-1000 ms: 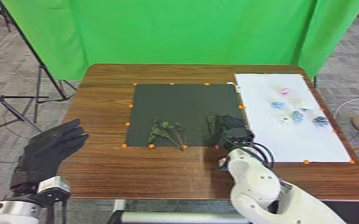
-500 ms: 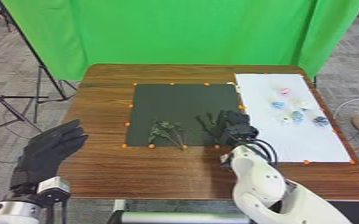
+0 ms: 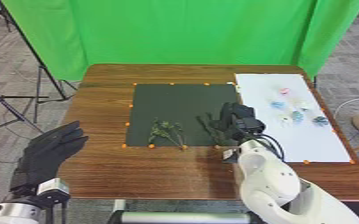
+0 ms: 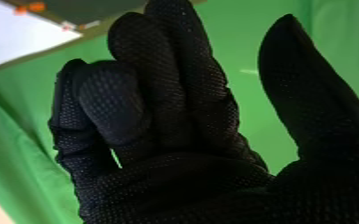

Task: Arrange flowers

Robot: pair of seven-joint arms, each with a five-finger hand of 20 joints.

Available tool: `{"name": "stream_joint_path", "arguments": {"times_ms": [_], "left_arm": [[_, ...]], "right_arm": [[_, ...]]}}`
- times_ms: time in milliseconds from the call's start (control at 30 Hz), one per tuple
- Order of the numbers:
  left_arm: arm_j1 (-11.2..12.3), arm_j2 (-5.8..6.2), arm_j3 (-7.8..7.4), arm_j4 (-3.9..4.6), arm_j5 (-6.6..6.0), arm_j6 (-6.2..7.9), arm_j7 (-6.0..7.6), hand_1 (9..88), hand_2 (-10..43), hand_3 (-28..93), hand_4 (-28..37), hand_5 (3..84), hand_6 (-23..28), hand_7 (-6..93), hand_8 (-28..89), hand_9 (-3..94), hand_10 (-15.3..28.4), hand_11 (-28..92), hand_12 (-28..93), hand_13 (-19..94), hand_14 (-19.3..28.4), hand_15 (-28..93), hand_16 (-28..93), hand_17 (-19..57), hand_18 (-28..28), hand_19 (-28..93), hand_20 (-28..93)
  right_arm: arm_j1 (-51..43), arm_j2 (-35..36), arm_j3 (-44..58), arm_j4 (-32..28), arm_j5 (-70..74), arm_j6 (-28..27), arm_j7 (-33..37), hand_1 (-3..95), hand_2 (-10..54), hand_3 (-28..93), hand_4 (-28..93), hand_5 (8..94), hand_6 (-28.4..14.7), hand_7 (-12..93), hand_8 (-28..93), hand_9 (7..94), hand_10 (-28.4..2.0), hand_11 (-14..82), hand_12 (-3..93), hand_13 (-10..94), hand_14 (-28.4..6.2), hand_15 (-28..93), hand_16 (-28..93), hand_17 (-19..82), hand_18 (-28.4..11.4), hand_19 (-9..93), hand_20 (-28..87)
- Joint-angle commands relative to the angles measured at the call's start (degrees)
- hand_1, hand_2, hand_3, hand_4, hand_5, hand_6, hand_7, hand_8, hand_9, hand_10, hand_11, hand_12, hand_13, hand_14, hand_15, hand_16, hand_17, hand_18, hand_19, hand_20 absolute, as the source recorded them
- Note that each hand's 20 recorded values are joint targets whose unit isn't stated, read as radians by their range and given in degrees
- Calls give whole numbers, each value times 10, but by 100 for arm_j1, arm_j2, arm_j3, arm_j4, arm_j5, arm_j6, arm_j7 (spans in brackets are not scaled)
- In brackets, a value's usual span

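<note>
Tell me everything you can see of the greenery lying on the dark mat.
The greenery is a small loose clump of dark green sprigs, leafy at the far end, with thin bare stems spreading toward the near edge of the dark mat. It lies down on the mat's near half. Neither hand touches it. Whether it is real or artificial, I cannot tell.

Green curtain (image 3: 193, 35): brightly lit, soft darker bands along its folds
White sheet (image 3: 291, 140): the brightest surface, pale almost to washed-out
Dark mat (image 3: 184, 100): dim, a deeper shadow just left of the right hand (image 3: 239, 117)
Brown table (image 3: 104, 100): moderately lit, faint sheen on the wood
Right wrist view: right hand (image 4: 171, 185) in deep shade against bright green
</note>
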Motion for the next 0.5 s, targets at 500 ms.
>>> {"name": "stream_joint_path", "arguments": {"times_ms": [500], "left_arm": [[57,58,61,-50,-44,66,112,273,54,824,-125,453,135,124,-81,370,219,331,85,259,278,556,-117,-98,214,573,116]], "right_arm": [[-328,697,1827,1299,302,-934,-210,280,-40,834,-233,576,-102,220,-111,471,-248,530,245,441,-211,798,187,173,-284,767,316]]}}
